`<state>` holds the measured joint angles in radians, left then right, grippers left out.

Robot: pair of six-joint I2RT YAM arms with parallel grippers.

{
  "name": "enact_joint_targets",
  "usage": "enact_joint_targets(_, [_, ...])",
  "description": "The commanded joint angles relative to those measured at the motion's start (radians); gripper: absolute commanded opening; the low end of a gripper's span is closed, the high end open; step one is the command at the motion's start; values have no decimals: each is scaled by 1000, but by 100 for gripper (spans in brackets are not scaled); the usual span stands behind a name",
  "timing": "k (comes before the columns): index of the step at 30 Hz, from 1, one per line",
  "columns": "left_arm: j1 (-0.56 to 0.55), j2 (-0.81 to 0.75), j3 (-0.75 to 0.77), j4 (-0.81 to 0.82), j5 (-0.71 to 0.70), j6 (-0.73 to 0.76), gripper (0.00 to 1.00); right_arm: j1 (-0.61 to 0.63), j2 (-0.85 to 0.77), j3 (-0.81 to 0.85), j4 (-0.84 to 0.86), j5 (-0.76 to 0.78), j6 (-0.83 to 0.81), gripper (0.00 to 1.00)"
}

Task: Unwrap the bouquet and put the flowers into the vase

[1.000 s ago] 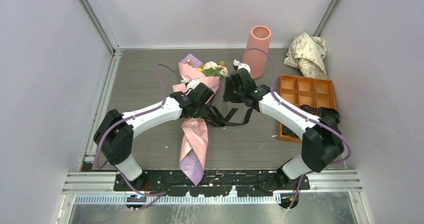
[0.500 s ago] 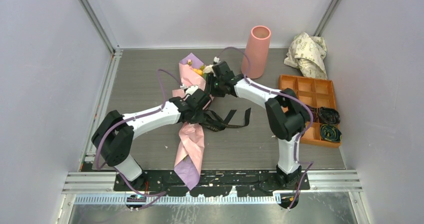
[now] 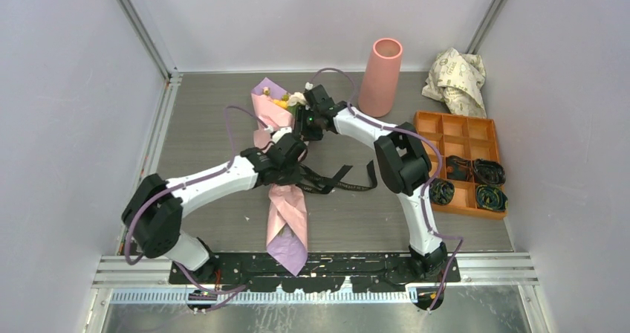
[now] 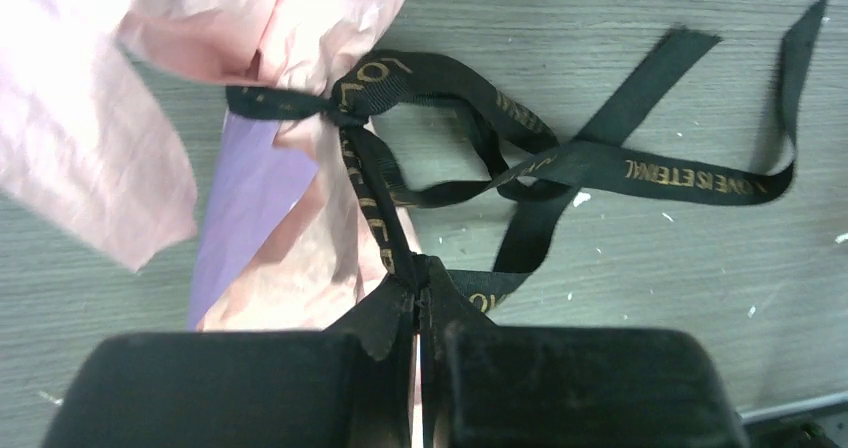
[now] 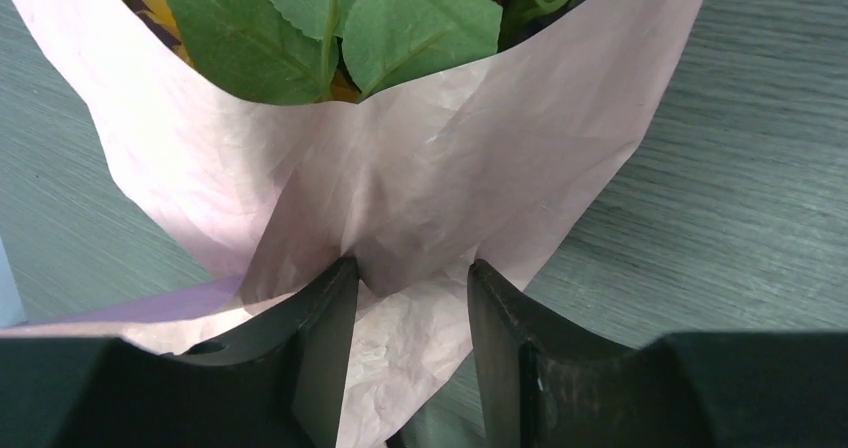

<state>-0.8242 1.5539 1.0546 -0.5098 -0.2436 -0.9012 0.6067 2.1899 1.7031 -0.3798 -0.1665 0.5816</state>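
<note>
The bouquet (image 3: 287, 212), a long pink and lilac paper cone, lies down the middle of the table with the flowers (image 3: 285, 99) at its far, wide end. My left gripper (image 3: 297, 171) is shut on the black ribbon (image 4: 560, 158), pinching one strand just below the knot, in the left wrist view (image 4: 420, 296). My right gripper (image 3: 302, 123) is at the wide end; its fingers stand apart astride a fold of pink paper (image 5: 450, 168) below green leaves (image 5: 330, 28), seen in the right wrist view (image 5: 410, 278). The salmon-pink vase (image 3: 380, 76) stands upright at the back, right of the flowers.
An orange compartment tray (image 3: 462, 135) with dark coiled items sits at the right. Crumpled cream printed paper (image 3: 455, 75) lies in the back right corner. Loose ribbon tails (image 3: 356, 178) trail to the right of the bouquet. Walls close in the table on three sides.
My right arm swung left from beside the vase onto the bouquet's flower end, its jaws narrowing slightly. The left arm drew back a little, still holding the ribbon, and the bouquet shifted slightly.
</note>
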Motion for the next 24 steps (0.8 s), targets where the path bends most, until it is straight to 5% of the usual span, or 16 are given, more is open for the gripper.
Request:
enact_joint_targets(1, [1,-148,-24,-19,6,-3,0,5,34,74,-46,-1,-18,50])
enact_joint_targets(10, [5,-460,196,-361,-276,46,0,5,70,125,-79,6,-27,50])
enact_joint_targets(24, [5,-829,387,-651,-759,67,0,5,93,164,-107,25,-25,50])
